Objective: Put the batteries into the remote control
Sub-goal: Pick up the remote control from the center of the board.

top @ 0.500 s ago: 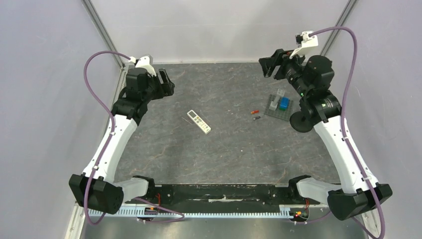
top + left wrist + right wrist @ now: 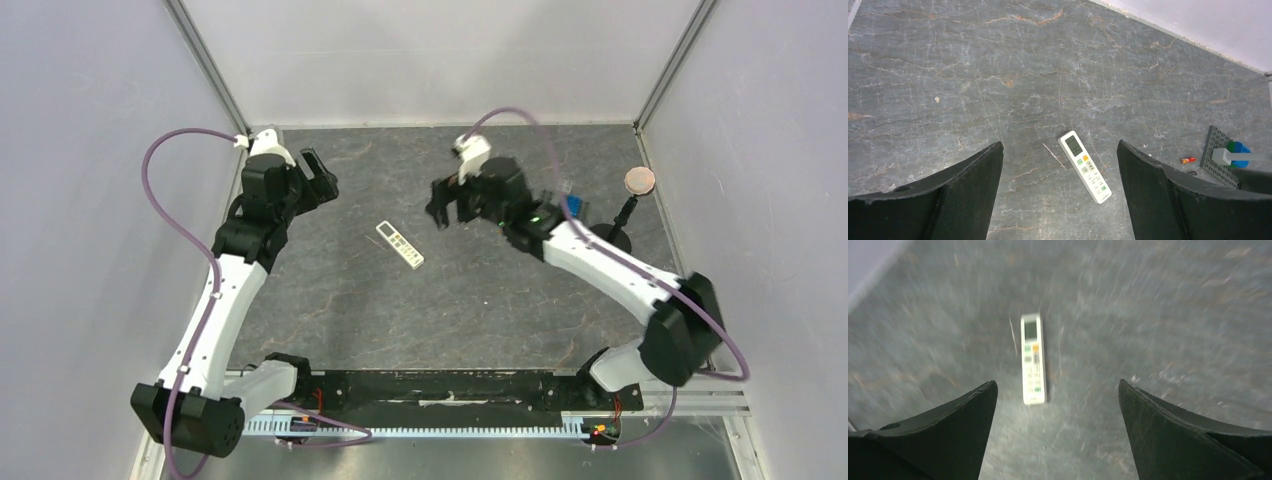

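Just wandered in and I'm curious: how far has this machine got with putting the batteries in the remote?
Nothing looks done yet. The remote control lies face up, buttons showing, and the batteries lie loose by the grey plate. Nothing is in hand: the left gripper and right gripper are open and empty. Left to do: picking up the batteries and loading them.

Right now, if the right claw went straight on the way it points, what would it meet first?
Probably the remote, face up ahead of the right claw; nothing shows in between, though the blurred wrist view leaves depth unclear.
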`<state>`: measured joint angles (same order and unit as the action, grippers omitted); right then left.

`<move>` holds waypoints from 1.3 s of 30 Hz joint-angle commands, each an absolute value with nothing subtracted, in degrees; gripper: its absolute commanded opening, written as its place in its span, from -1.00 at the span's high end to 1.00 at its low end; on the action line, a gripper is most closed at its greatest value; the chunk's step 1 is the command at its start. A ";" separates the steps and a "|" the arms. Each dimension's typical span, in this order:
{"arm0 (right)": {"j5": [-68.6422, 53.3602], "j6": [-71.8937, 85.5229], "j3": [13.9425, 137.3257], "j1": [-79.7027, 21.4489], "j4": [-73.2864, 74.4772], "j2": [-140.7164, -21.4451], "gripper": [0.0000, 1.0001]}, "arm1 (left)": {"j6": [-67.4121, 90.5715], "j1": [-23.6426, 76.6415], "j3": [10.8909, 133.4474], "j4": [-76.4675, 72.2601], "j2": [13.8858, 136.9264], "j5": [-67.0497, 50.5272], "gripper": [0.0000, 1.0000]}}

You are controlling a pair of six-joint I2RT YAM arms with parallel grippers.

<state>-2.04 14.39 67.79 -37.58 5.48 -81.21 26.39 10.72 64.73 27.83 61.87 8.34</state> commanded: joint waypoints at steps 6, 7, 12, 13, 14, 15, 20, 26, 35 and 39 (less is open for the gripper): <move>7.16 5.85 64.75 -51.22 3.85 -96.84 -0.96 | 24.78 10.46 63.90 29.75 57.50 7.35 -0.78; 7.41 5.50 64.90 -52.02 3.36 -98.65 -0.96 | 24.74 10.46 63.89 29.79 57.40 7.54 -0.77; 11.05 8.01 67.03 -53.69 1.59 -106.53 -0.96 | 24.61 10.47 64.05 30.06 57.47 7.59 -0.76; 11.85 8.51 66.60 -53.70 0.50 -107.13 -0.96 | 24.60 10.46 64.08 30.06 57.54 7.64 -0.75; 12.71 8.79 66.36 -53.70 -0.31 -107.58 -0.96 | 24.59 10.46 64.07 30.10 57.53 7.69 -0.75; 13.15 8.77 66.24 -53.70 -1.50 -107.98 -0.96 | 24.52 10.46 64.07 30.09 57.62 7.73 -0.75; 12.22 8.57 67.46 -53.55 -1.58 -110.69 -0.91 | 23.73 10.48 64.16 30.15 57.73 8.39 -0.74; 8.11 12.16 68.81 -51.46 -0.88 -113.55 -0.55 | 22.72 10.46 64.64 30.30 57.83 9.06 -0.74; 0.27 13.29 70.05 -48.06 -1.25 -115.85 0.01 | 22.96 10.46 63.99 30.89 57.68 8.63 -0.73; -2.93 13.53 70.92 -46.69 -1.23 -116.62 0.20 | 23.76 10.46 63.27 31.38 57.14 8.10 -0.73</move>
<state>1.83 12.86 69.34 -47.66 -2.00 -114.19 24.60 10.68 64.10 31.24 58.33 8.01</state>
